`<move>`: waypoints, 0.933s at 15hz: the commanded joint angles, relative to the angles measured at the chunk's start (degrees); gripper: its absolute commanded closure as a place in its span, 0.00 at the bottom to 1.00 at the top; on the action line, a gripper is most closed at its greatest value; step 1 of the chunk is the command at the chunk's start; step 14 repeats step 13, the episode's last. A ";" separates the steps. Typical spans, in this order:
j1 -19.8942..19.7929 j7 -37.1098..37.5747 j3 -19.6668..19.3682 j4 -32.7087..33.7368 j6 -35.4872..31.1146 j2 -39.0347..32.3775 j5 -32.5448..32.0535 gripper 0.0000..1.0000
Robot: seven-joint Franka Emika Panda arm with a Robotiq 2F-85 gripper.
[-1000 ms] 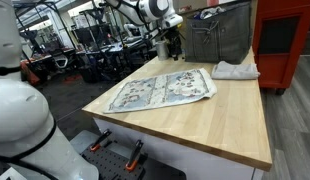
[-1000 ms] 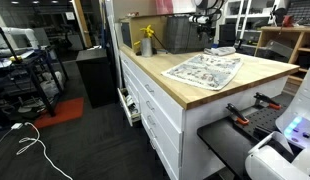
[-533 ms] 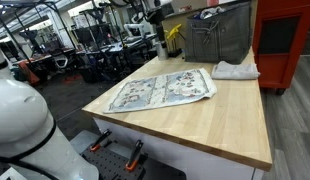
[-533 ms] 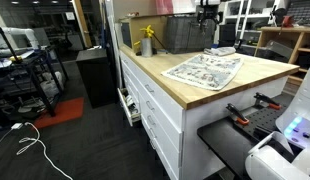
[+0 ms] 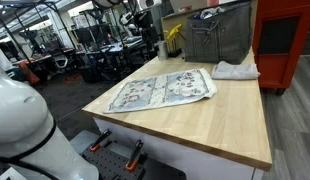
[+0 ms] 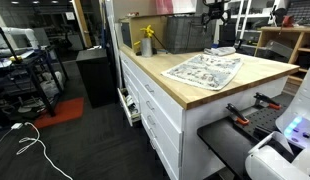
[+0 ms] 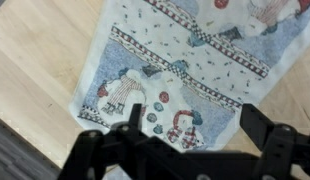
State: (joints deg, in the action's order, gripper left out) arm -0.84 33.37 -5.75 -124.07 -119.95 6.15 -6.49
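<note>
Pale printed cloth with snowman figures [image 7: 185,50] lies spread flat on the light wooden tabletop [image 5: 200,125], mid-frame in both exterior views [image 6: 205,68]. In the wrist view it fills the upper right, with bare wood at left. Black gripper [image 7: 195,125] hangs high over the table's far side, at the top centre of an exterior view [image 5: 146,18], well apart from the cloth. Its fingers [image 7: 135,118] are spread wide apart with nothing between them, touching nothing. Reads as a hover stage: gripper empty, cloth untouched. Any pick would call for a drop to a cloth edge or corner, since flat fabric gives little to pinch. Beyond the cloth, upper part of the frame: a yellow item beside a metal cup, a grey fabric bag [image 5: 217,35], and a folded light grey cloth.
</note>
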 commanded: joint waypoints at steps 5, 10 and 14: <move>-0.81 -17.87 3.70 -5.39 4.37 6.98 -6.61 0.00; -0.34 -21.56 5.69 -4.15 1.98 5.16 -6.31 0.00; 0.31 -22.04 6.23 -3.98 1.62 4.57 -6.32 0.00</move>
